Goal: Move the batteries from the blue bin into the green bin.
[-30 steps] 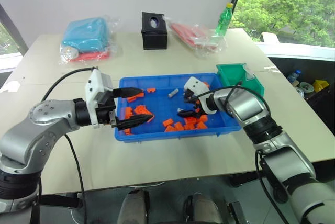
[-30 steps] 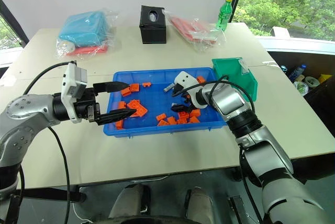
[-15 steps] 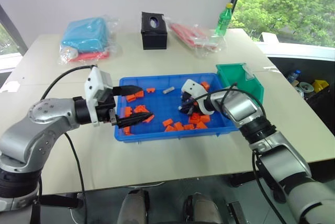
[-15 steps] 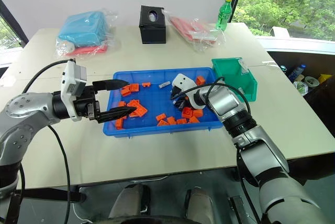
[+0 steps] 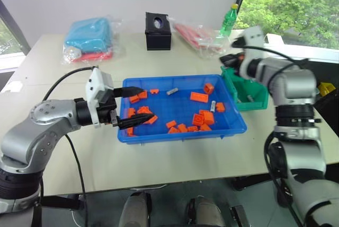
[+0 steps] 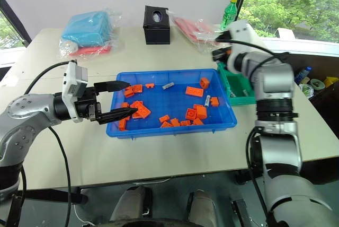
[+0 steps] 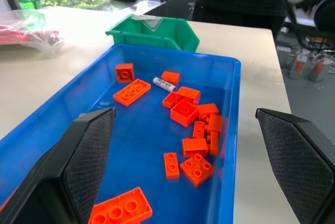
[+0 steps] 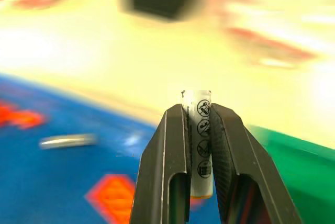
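A pale worktop (image 5: pixel 175 155) by a window is carrying everything. Nearest, the left end effector (image 5: pixel 133 108) is hanging over the left end of the blue bin (image 5: pixel 183 134), its fingers spread and holding nothing. In that bin, two batteries are lying among orange blocks (image 5: pixel 199 97): one (image 5: pixel 213 105) toward the right end, one (image 5: pixel 171 92) near the far wall. Beyond, the right end effector (image 8: pixel 199 145) is clamping a third battery (image 8: pixel 201 140) upright, above the left rim of the green bin (image 5: pixel 249 90). To drop well, I judge it should center over the green bin's opening, dip below the rim, then release so the battery cannot bounce out.
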